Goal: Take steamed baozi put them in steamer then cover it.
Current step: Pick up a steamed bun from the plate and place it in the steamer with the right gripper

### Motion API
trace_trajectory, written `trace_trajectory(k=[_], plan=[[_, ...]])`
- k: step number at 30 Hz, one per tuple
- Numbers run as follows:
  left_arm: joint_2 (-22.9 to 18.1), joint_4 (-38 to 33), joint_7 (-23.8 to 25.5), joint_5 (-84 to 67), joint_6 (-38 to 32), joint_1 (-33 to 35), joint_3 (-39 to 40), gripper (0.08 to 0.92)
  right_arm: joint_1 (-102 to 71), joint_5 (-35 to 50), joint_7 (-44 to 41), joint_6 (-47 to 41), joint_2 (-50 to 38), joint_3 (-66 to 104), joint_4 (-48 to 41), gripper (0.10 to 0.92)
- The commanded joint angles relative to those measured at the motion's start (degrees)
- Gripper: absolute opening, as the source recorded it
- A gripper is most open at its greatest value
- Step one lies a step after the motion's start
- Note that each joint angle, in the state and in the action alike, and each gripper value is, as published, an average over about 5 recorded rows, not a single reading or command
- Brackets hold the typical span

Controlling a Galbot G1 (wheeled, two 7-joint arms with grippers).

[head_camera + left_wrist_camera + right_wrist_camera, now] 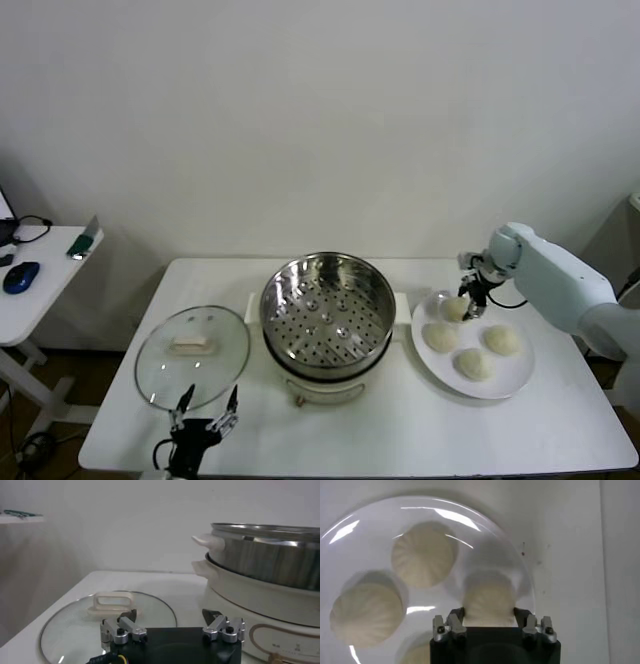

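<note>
Several off-white steamed baozi lie on a white plate [521, 378] at the table's right. My right gripper [467, 301] reaches down over the plate's far left bun [453, 310]. In the right wrist view the gripper [489, 613] has a finger pressed against each side of that baozi [489, 596], which still rests on the plate. The steel steamer [327, 305] stands mid-table with its perforated tray bare. The glass cover [192, 357] lies flat to its left. My left gripper [205, 405] hovers open at the cover's near edge, holding nothing.
Two more buns [424, 555] [366, 612] lie close beside the gripped one. A side table [40, 270] with a blue mouse stands at the far left. The steamer's white base [260, 605] rises just beside my left gripper [171, 615].
</note>
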Motion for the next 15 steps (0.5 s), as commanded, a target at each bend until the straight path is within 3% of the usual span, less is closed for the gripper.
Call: trace_trajectory(k=[1,15], plan=[[-0.12,0.07,0.0,0.09,-0.11,-0.14,0.1,0.823,1.29,0.95,-0.19,0.69,-0.34,-1.58,1.68,0.672],[0.22,-0.02,-0.01,0.21,-0.12,-0.54,0.15,0.823,28.72,13.89,-1.52,3.99,-7.93,-26.25,27.41,0.628]])
